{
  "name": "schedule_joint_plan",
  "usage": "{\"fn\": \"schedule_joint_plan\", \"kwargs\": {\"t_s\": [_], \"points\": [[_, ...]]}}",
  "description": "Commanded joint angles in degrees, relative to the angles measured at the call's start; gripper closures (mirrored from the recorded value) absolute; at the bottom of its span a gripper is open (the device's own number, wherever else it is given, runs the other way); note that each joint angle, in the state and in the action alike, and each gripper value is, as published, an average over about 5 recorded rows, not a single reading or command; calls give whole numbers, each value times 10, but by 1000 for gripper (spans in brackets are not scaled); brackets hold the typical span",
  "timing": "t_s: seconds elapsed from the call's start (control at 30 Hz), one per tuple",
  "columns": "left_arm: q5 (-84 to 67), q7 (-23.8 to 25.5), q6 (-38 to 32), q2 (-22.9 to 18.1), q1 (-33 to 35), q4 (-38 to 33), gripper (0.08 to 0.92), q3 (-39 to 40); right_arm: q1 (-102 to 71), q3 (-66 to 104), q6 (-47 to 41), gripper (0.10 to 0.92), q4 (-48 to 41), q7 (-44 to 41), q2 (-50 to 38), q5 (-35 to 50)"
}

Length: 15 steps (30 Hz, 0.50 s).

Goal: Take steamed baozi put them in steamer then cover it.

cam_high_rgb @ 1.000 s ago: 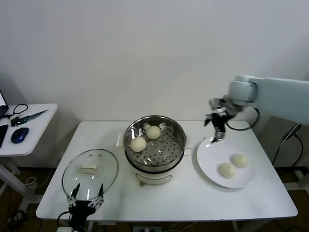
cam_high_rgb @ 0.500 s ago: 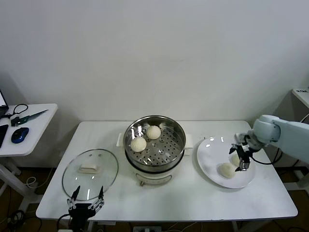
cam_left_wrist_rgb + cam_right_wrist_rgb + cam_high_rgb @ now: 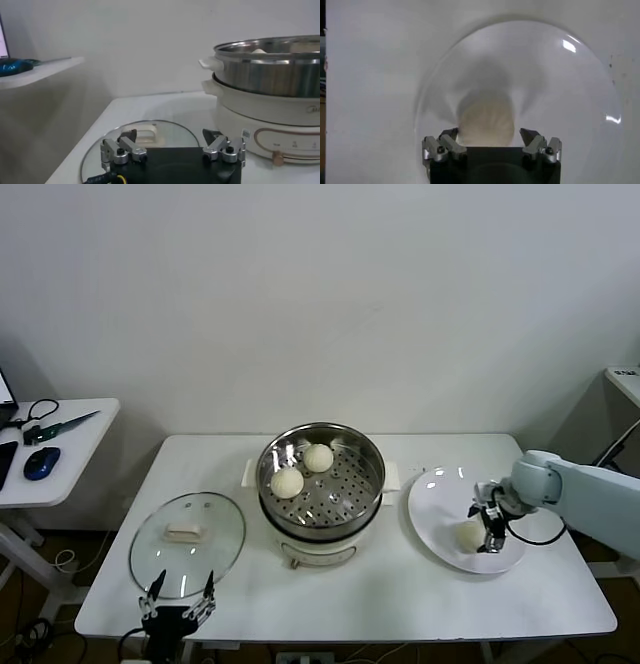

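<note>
The steel steamer (image 3: 322, 502) stands mid-table with two baozi inside, one at the left (image 3: 287, 482) and one at the back (image 3: 318, 457). My right gripper (image 3: 488, 526) is low over the white plate (image 3: 436, 496), open. In the right wrist view a baozi (image 3: 486, 121) lies on the plate between the gripper's spread fingers (image 3: 489, 137). In the head view one baozi (image 3: 467, 534) shows beside the gripper; another is hidden behind it. The glass cover (image 3: 187, 531) lies flat on the table at the left. My left gripper (image 3: 178, 604) is parked open at the cover's near edge (image 3: 170, 139).
A side table (image 3: 60, 446) at the far left holds a blue mouse (image 3: 39, 463) and cables. In the left wrist view the steamer (image 3: 270, 70) rises beyond the cover (image 3: 145, 132). The table's front edge (image 3: 350, 629) runs just ahead of the cover and the plate.
My right arm swung from behind the plate down and forward onto it, and now sits low over the baozi with fingers open. The left arm, steamer and cover have not moved.
</note>
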Motion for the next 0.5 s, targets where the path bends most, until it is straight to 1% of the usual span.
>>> {"fn": "schedule_joint_plan", "kwargs": {"t_s": [0.03, 0.13, 0.23, 0.4, 0.5], "points": [[1, 0, 0, 0, 0, 1, 177, 0, -16, 14, 0, 228, -7, -7, 4, -13], [1, 0, 1, 0, -1, 1, 177, 0, 36, -25, 8, 277, 5, -21, -1, -5], [1, -1, 2, 0, 0, 0, 177, -1, 130, -87, 25, 325, 13, -38, 5, 9], [1, -2, 3, 0, 1, -5, 177, -1, 308, -197, 78, 334, 6, -77, 51, 49], [1, -2, 4, -1, 0, -7, 177, -1, 401, -233, 148, 336, 8, -109, 93, 43]]}}
